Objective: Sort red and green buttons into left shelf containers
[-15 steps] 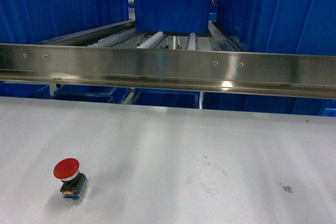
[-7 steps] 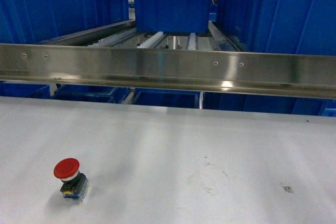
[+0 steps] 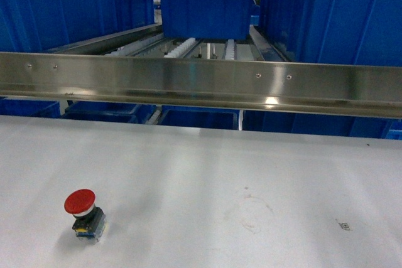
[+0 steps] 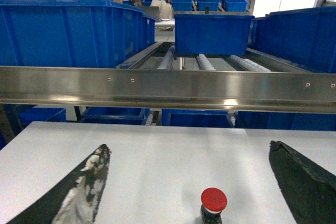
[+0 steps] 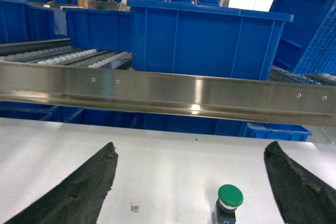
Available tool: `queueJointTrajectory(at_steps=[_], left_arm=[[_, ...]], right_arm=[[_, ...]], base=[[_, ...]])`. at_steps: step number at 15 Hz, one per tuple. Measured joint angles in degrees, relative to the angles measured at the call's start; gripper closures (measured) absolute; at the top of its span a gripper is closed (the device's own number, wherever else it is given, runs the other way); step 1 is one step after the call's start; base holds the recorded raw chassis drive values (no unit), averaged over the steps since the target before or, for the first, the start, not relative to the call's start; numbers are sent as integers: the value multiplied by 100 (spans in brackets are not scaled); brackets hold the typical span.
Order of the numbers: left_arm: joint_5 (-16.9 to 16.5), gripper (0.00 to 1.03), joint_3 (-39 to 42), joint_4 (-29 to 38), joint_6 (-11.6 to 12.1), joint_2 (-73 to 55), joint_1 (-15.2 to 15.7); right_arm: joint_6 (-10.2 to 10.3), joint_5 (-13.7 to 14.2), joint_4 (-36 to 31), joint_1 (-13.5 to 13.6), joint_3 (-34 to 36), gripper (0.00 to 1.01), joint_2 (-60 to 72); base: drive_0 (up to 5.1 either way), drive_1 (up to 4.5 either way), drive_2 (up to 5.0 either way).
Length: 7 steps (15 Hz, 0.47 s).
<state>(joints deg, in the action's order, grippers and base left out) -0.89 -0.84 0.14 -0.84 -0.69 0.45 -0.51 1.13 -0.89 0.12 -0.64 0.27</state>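
Buttons — one red (image 3: 80, 202), one green (image 5: 230, 196)

Both claws have dark tapered fingers; the left claw (image 4: 191, 182) fingers (image 4: 86, 182) look scuffed whitish.

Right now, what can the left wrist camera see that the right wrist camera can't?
Only the left wrist view shows the red button, standing on the white table between the open left gripper fingers. Only the right wrist view shows the green button, between the open right gripper fingers, plus a small printed marker. Both show the steel rail and blue bins behind it.
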Motion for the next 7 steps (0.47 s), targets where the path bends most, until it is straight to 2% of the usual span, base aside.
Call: queueJointTrajectory(at_steps=[1,2,3,4,5,6,7], left_arm=[[-195,3,0,210,4,-50,131],[-363,5,0,551,0,-341,299],[-389,5,0,918,7,-699,308],[-389,5,-2,1458,52,-1202,236],[-380,5,-13,2234,116,-2081,28],[-337,5,-63,3077,125,-3119,-166],[-262,5,-289,3899,118,-4247,-367]], right_arm=[[-33,-24,-20,-4,2,9,4],[-63,22,-302,46,2,3,144],[-81,42,-573,101,2,3,407],[-87,15,-1244,94,2,3,1034],[-170,-24,-2118,94,-2,3,2044],[-289,-107,-2994,28,-37,3,3178],[-310,-146,-3700,-111,-258,3,4402]], base=[[0,0,0],[0,0,0],[0,0,0],[0,0,0],[0,0,0],[0,0,0],[0,0,0]])
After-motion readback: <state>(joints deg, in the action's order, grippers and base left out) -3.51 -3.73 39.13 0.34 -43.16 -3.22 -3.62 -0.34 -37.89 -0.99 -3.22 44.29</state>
